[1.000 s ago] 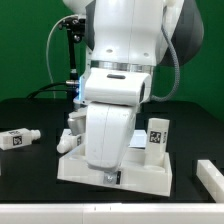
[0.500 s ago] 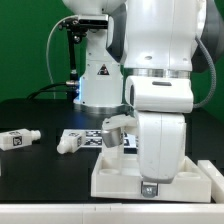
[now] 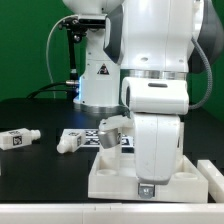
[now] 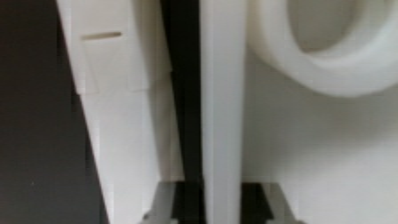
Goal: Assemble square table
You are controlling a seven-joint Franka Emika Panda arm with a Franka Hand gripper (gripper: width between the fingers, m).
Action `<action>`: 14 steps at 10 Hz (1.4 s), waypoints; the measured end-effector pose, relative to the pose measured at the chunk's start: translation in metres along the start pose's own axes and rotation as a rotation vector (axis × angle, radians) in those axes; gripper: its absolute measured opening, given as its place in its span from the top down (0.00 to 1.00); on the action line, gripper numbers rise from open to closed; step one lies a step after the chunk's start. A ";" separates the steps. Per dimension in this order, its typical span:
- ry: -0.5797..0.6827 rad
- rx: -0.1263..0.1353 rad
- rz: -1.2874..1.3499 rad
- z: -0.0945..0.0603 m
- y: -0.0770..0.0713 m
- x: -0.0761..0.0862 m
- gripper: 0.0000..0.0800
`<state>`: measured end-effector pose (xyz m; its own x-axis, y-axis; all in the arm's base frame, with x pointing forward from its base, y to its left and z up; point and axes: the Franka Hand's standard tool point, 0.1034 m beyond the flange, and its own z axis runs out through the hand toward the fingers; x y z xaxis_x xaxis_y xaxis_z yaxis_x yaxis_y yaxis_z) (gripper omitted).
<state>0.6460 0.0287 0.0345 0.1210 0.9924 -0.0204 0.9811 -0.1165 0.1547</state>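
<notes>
Pincer [image 3: 147, 187] clamped on the raised rim of the white plastic square panel [image 3: 110, 180].
Panel lies on the black tabletop [image 3: 30, 170] beneath the pincer; move it slowly and level, lest the thin rim slip.

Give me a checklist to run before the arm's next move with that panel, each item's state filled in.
1. Pincer shut on the near rim of the square panel: ok; the wrist view shows the rim between the fingers.
2. Panel lying flat on the table: ok.
3. Far-edge leg seated in a corner hole: cannot tell.
4. Left-edge leg and the leg beside the marker board lying clear of the panel: ok.
5. Fourth leg located: cannot tell; the arm blocks much of the exterior view.
</notes>
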 end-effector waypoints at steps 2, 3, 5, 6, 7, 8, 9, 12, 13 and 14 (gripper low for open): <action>0.016 -0.007 -0.011 0.000 0.004 0.018 0.94; 0.010 -0.013 -0.015 0.000 0.005 0.025 0.94; -0.011 -0.020 -0.045 0.002 0.006 0.026 0.94; -0.011 -0.025 -0.057 0.004 0.006 0.026 0.94; -0.008 -0.037 -0.074 0.006 0.007 0.025 0.94; -0.004 -0.045 -0.090 0.006 0.008 0.024 0.94; -0.005 -0.041 -0.082 0.006 0.007 0.024 0.87; -0.010 -0.019 -0.079 0.006 0.001 0.022 0.47; -0.011 -0.023 -0.072 0.004 0.003 0.022 0.31; -0.012 -0.038 -0.049 -0.009 0.007 0.020 0.31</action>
<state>0.6541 0.0478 0.0437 0.0752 0.9963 -0.0408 0.9793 -0.0661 0.1911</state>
